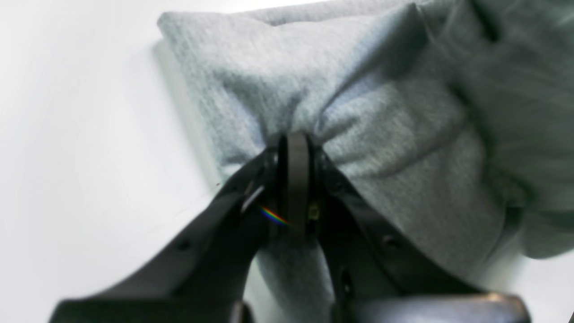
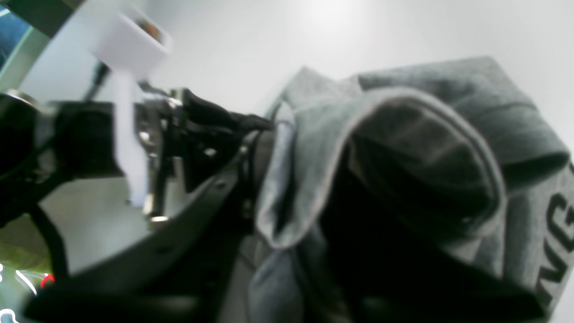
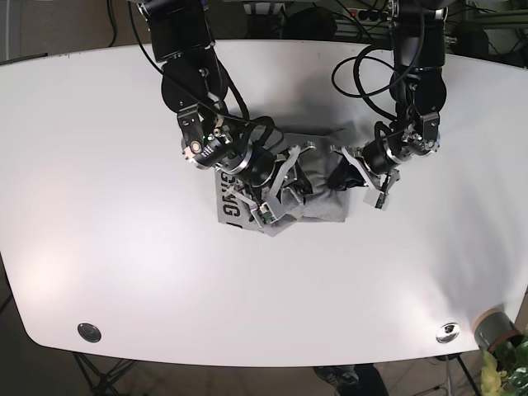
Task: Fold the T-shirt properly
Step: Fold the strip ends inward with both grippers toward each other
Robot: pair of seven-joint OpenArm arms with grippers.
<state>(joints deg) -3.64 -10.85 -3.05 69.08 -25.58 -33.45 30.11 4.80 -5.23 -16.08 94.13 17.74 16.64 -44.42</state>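
Note:
The heather-grey T-shirt point(image 3: 318, 206) lies bunched in the middle of the white table point(image 3: 124, 247), with black lettering point(image 3: 227, 198) on its left part. My left gripper point(image 1: 293, 146) is shut on a pinch of grey fabric point(image 1: 381, 134) at the shirt's right side, also seen in the base view point(image 3: 342, 177). My right gripper point(image 3: 276, 198) is at the shirt's left-middle. In the right wrist view a thick fold of the shirt point(image 2: 403, 148) drapes over its fingers point(image 2: 210, 202), which seem closed on cloth. The lettering point(image 2: 556, 242) shows at that view's right edge.
Black cables loop above the right-hand arm point(image 3: 363, 74). Two metal discs point(image 3: 88, 332) point(image 3: 448, 332) sit near the table's front edge. A grey pot with a plant point(image 3: 495, 330) stands past the front right corner.

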